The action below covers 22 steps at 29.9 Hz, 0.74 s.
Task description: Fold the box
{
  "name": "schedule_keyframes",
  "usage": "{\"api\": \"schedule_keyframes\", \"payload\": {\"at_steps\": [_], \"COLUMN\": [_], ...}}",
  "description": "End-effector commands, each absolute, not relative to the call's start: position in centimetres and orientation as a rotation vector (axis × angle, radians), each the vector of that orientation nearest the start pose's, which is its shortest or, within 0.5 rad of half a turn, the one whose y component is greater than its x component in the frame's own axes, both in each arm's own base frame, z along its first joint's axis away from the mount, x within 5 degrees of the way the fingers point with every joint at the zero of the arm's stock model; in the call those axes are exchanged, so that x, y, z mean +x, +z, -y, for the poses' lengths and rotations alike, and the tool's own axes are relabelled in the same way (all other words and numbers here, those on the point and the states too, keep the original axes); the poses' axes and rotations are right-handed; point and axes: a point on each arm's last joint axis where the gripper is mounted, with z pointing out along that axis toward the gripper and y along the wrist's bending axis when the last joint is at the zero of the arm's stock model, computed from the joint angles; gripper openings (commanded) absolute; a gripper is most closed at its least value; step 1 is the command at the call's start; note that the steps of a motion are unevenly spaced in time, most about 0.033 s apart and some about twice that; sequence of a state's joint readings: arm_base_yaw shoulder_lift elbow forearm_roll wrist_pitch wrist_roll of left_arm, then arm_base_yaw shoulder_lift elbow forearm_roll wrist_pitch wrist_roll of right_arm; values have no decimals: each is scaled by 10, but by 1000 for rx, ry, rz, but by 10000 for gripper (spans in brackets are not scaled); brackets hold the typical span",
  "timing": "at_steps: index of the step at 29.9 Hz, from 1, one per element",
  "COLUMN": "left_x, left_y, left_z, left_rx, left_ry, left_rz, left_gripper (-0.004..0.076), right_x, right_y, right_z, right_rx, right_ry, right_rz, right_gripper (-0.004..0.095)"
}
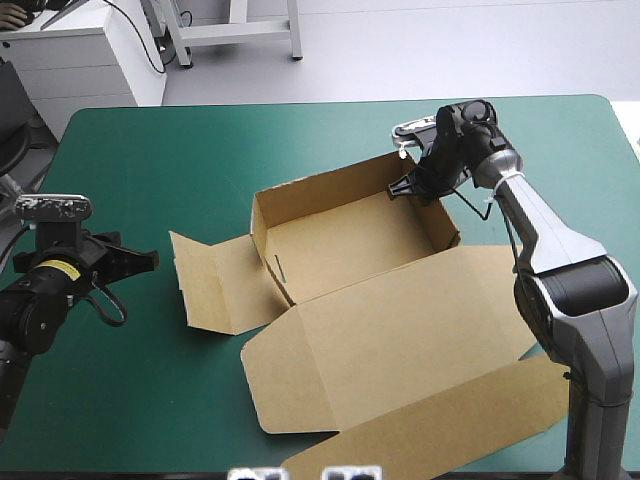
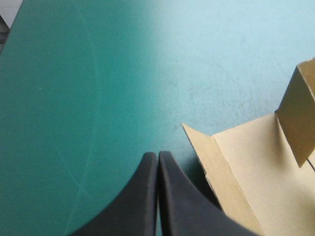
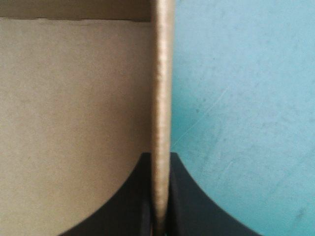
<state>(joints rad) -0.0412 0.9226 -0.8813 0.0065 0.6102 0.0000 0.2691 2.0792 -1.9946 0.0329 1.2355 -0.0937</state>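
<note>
The brown box (image 1: 350, 240) lies mid-table as an open tray with raised walls, its lid (image 1: 400, 350) flat toward the front and a side flap (image 1: 215, 280) spread out to the left. My right gripper (image 1: 418, 185) pinches the tray's right wall at its far corner. In the right wrist view that wall (image 3: 162, 98) runs edge-on between the black fingers (image 3: 184, 196), the box's inside on one side and teal-green cover on the other. My left gripper (image 1: 140, 260) hangs shut above the cover left of the flap, holding nothing; its fingers (image 2: 157, 196) meet beside the flap's corner (image 2: 197, 137).
The teal-green cover (image 1: 150, 150) lies bare at the far left and behind the box. The lid's long front flap (image 1: 450, 420) reaches close to the table's front edge.
</note>
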Motion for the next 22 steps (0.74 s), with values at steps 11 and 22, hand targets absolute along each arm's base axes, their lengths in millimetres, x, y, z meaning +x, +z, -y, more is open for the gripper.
{"api": "schedule_keyframes", "payload": {"at_steps": [11,22], "left_x": [155,164], "left_y": [397,410], "left_z": [5,4], "left_rx": [57,77], "left_ry": [11,44], "left_rz": [-1910,-1756], "left_gripper": [-8,-8], "right_x": [363,285], "right_y": [467,540], "right_z": [-93,-62], "right_rx": [-372,-266], "right_ry": [1,-86], "right_rz": [-2291,-2078], "right_gripper": [-18,-18]}}
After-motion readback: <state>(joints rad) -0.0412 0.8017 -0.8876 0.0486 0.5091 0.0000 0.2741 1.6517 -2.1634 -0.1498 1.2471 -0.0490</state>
